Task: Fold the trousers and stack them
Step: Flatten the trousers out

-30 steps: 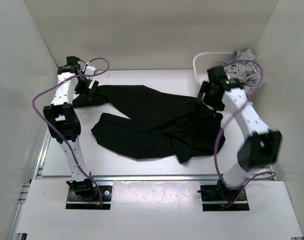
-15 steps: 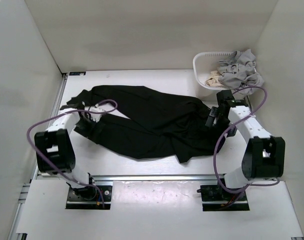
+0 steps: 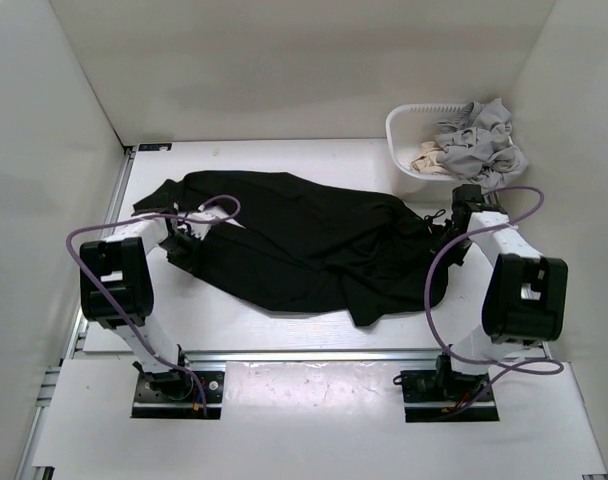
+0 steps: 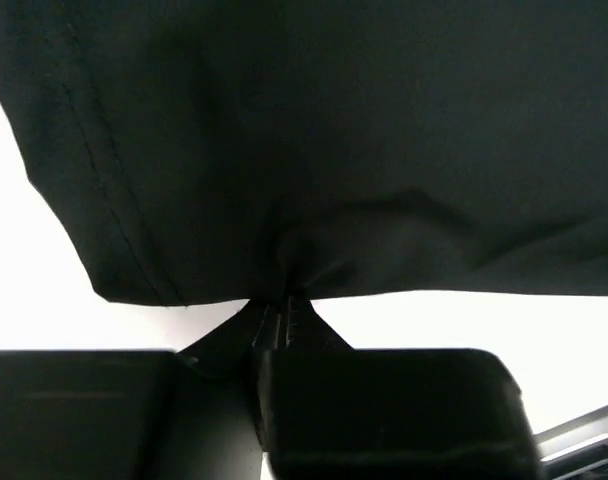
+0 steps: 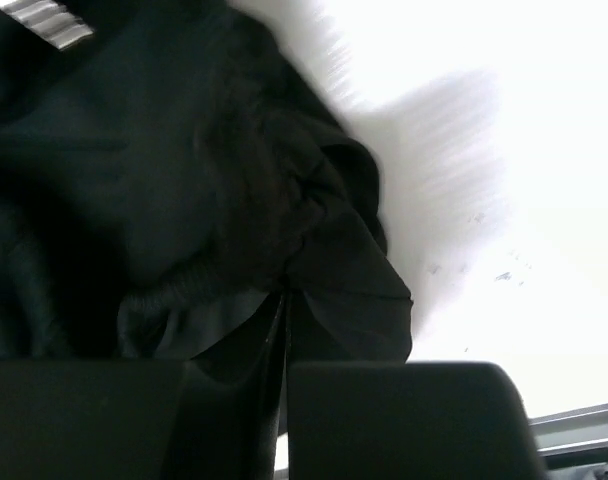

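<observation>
The black trousers (image 3: 304, 245) lie spread and rumpled across the middle of the white table. At their left leg end my left gripper (image 3: 189, 238) is shut on the fabric; the left wrist view shows the hem of the trousers (image 4: 314, 150) bunched into a pinch at my left gripper (image 4: 282, 305). On the right side my right gripper (image 3: 442, 222) is shut on the trousers' waist edge. The right wrist view has the gathered elastic band of the trousers (image 5: 184, 200) running into my right gripper (image 5: 284, 295).
A white basket (image 3: 409, 150) stands at the back right, holding light grey garments (image 3: 479, 135) and a beige cloth (image 3: 426, 158). White walls close in the table on the left, back and right. A metal rail (image 3: 314, 355) runs along the near edge.
Both arms have swung from the far side down onto the trousers. Both grippers went from open to shut on the fabric, the left at the leg end, the right at the waist.
</observation>
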Tool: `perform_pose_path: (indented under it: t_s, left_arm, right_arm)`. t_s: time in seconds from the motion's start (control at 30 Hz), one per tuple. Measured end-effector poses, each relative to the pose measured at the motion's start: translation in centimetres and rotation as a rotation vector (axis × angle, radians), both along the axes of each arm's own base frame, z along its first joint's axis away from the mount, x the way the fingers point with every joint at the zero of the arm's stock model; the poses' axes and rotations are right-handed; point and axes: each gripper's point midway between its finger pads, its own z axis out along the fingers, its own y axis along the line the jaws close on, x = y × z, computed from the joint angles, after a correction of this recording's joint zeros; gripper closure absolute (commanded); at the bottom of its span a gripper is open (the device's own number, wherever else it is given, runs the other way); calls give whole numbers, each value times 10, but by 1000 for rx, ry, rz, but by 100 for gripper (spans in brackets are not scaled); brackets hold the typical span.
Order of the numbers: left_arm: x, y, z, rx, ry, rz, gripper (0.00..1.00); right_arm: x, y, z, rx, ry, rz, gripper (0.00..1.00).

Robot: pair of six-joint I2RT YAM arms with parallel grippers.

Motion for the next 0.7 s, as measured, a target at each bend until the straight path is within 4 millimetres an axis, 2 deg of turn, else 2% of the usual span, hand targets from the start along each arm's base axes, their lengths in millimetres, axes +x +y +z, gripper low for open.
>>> perform_pose_path:
  t_s: [0.1, 0.23, 0.3, 0.37, 0.43, 0.5, 0.57, 0.63, 0.7]
  left_arm:
    - [10, -5, 1, -41, 9, 28, 86]
    - [12, 9, 11, -50, 15, 88, 86]
    - [21, 31, 31, -40, -4, 141, 86]
    - [39, 68, 65, -4, -75, 203, 86]
    - [55, 108, 105, 52, -182, 262, 86]
    - [55, 147, 142, 120, -256, 324, 86]
    - [47, 172, 162, 175, -286, 365, 86]
    - [35, 187, 167, 212, -267, 388, 86]
    - [22, 195, 160, 231, -213, 396, 86]
  right_arm:
    - [2, 8, 29, 44, -85, 10, 100]
    - [11, 16, 101, 86, -260, 25, 100]
    - [16, 7, 151, 91, -388, 2, 100]
    - [13, -7, 185, 87, -474, -37, 100]
    - [3, -24, 211, 66, -535, -86, 100]
    - [-12, -39, 219, 47, -542, -138, 100]
    - [-25, -48, 213, 47, -507, -183, 100]
    - [-31, -53, 198, 58, -466, -210, 100]
    - [-41, -53, 172, 87, -395, -238, 100]
